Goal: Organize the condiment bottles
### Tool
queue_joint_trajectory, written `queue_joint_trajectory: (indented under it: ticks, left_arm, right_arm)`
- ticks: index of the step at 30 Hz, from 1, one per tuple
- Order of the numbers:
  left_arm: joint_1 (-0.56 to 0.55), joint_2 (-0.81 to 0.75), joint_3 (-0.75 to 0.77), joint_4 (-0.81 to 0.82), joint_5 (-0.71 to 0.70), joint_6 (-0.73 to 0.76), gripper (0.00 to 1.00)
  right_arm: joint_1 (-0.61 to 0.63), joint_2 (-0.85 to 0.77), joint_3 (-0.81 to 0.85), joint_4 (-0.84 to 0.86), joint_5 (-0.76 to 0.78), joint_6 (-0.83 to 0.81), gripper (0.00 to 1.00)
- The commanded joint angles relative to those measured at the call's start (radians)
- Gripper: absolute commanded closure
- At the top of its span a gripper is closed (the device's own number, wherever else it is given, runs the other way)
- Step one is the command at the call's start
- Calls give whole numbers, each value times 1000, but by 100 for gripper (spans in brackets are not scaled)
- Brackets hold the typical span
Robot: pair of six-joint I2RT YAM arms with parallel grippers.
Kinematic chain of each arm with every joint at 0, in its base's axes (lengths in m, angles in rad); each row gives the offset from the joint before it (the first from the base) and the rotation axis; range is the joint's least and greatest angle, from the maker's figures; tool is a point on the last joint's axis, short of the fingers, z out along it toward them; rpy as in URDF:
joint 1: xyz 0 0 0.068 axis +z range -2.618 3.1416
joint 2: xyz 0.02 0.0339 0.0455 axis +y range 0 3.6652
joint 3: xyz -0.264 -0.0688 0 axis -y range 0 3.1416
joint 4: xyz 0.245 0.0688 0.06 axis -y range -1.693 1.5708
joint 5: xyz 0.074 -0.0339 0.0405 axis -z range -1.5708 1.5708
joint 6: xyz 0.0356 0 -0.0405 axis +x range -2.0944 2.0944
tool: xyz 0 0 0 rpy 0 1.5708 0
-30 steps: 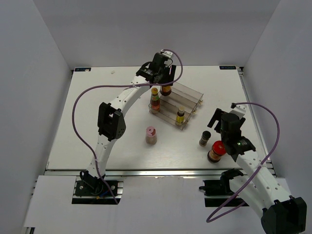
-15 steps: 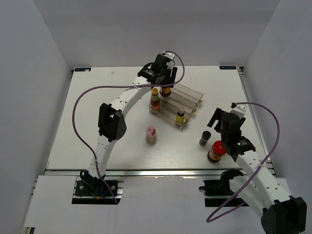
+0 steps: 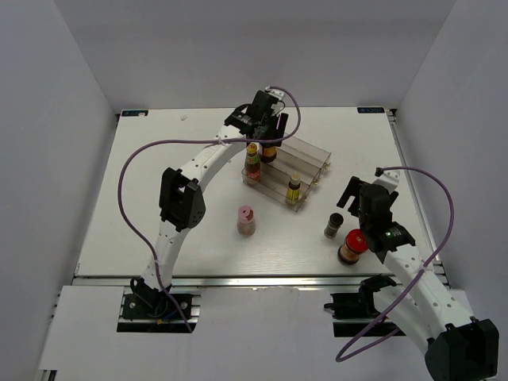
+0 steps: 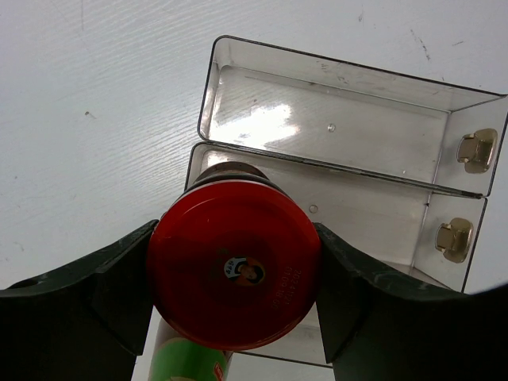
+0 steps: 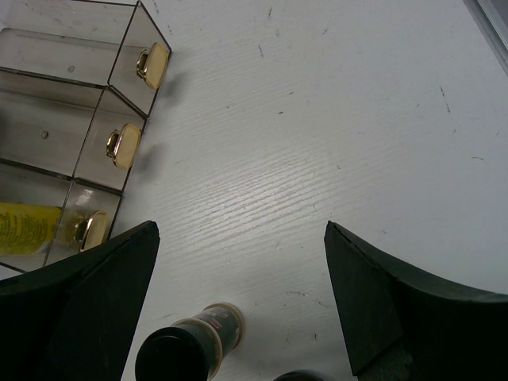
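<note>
Left fingers [image 4: 95,294] closed on the red-lidded jar [image 4: 234,266], one dark pad tight against each side of the wide lid, out toward 12 o'clock on the counter [image 3: 159,175]. Jar held upright over the 9 o'clock end of the clear stepped rack [image 4: 333,103], body reaching down into the step next to a bare outer step; no telling from either view whether the base touches. Just at 7 o'clock of that jar, on a lower step at the same end, a yellow-capped bottle [image 3: 252,163] standing upright with a red-and-green label. Further along the low front step, toward the rack's 4 o'clock end, a second yellow-capped bottle [image 3: 294,187], also upright. Off the rack, near its 7 o'clock corner and close to the counter's middle, a pink-capped shaker [image 3: 246,220] alone and upright. Right fingers [image 5: 405,302] spread wide with nothing between them, hovering over bare counter at about 4 o'clock. Below them in the wrist view, a black-capped bottle [image 5: 186,349] by the left-hand finger, not touched. In the top view, that bottle at 4 o'clock of the rack, apart from it. Just at 5 o'clock of it, a second red-lidded jar [image 3: 352,246], upright, partly under the right arm's wrist.
</note>
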Motion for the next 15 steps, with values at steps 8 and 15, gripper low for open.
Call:
queue_joint_trajectory:
  ticks: [8, 15]
  left_arm:
    - [-2, -47, 53, 71, -82, -5, 100]
    - [-2, -29, 40, 74, -83, -5, 85]
  right_arm:
    - [-8, -4, 3, 34, 5, 0, 11]
    - [-8, 6, 3, 34, 10, 2, 11]
